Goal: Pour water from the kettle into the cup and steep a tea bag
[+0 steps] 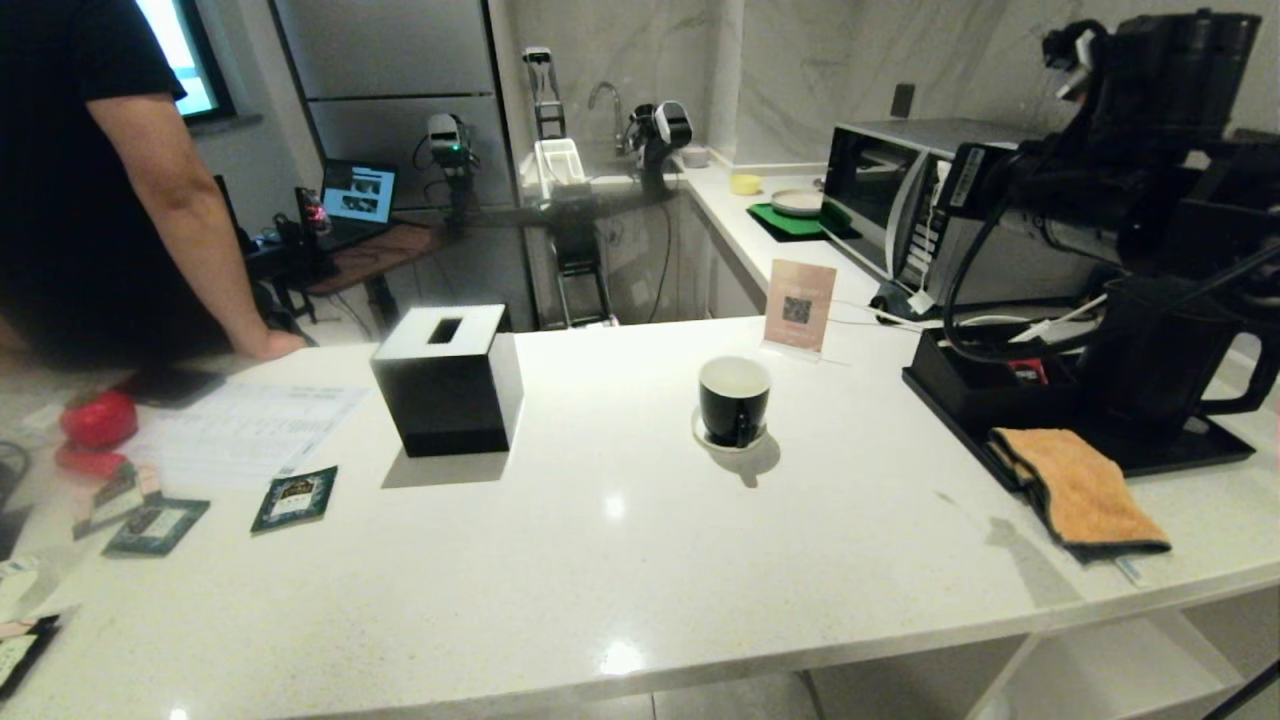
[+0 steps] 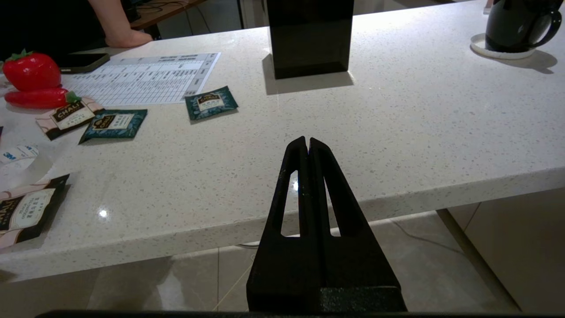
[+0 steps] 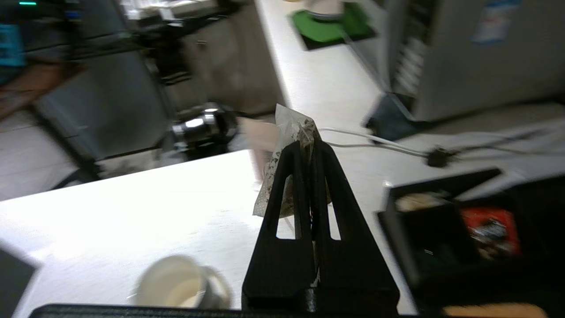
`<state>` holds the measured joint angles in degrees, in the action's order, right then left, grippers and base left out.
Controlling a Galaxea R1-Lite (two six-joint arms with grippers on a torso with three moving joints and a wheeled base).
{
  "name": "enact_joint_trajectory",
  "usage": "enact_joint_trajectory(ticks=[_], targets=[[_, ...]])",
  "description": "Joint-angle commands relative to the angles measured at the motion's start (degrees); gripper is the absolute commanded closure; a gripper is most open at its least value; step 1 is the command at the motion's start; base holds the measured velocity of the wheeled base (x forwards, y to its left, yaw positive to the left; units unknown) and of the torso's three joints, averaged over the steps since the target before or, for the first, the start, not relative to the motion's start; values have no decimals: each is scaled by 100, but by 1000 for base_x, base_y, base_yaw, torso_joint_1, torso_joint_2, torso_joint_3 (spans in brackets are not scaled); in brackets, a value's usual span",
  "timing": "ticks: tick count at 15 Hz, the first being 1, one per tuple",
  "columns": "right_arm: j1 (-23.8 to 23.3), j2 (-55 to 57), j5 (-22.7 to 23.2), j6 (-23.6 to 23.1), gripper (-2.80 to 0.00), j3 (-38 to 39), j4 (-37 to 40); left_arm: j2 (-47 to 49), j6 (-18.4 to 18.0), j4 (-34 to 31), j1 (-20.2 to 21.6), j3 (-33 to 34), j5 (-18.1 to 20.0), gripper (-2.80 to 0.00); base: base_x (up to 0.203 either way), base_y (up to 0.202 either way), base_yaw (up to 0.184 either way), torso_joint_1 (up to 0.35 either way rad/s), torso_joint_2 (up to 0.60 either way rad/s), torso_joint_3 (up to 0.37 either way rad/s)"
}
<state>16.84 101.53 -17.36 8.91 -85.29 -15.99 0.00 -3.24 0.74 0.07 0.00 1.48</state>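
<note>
**Q:** Right wrist view first: what does your right claw [image 3: 310, 145] hold?

**A:** Its two black fingers are pressed together, and you have the tea bag [image 3: 289, 132] pinched between their tips. The pouch is pale and half see-through, with dark flecks of leaf inside. Its upper corner stands above the fingertips and the rest hangs down along one finger. The claw is in the air above the white counter [image 3: 132, 203]. No string can be made out.

**Q:** Where is the cup?

**A:** In the head view the cup [image 1: 734, 400] stands upright on its small white saucer [image 1: 712, 438], near the middle of the counter and just in front of a small upright card [image 1: 800, 306]. It is glossy black outside and white inside. Whether it holds water cannot be told. In the right wrist view it shows near the lower edge, apart from the tea bag.

**Q:** And the kettle?

**A:** The kettle [image 1: 1150, 360] stands at your right on a black tray [image 1: 1180, 455], handle [image 1: 1255, 375] turned outward, beside a low black box [image 1: 975, 385]. An orange cloth [image 1: 1075, 485] lies over the tray's near corner. The right arm [image 1: 1100, 190] crosses above it.

**Q:** Your left claw?

**A:** Left wrist view: the left claw [image 2: 307, 142] is fully closed and holds nothing. It hangs off the counter's near edge. Green sachets [image 2: 211, 102] lie ahead.
</note>
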Motion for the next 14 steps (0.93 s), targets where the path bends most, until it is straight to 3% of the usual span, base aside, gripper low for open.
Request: enact_joint_trajectory(ticks=[1, 3, 14], targets=[[302, -127, 128, -38, 0, -12, -38, 9, -1, 5, 1, 0, 1, 0, 0, 0, 0, 0, 0, 0], [582, -166, 156, -278, 0, 2, -52, 9, -1, 5, 1, 0, 1, 0, 0, 0, 0, 0, 0, 0], [1831, -188, 191, -593, 0, -10, -71, 9, -1, 5, 1, 0, 1, 0, 0, 0, 0, 0, 0, 0]])
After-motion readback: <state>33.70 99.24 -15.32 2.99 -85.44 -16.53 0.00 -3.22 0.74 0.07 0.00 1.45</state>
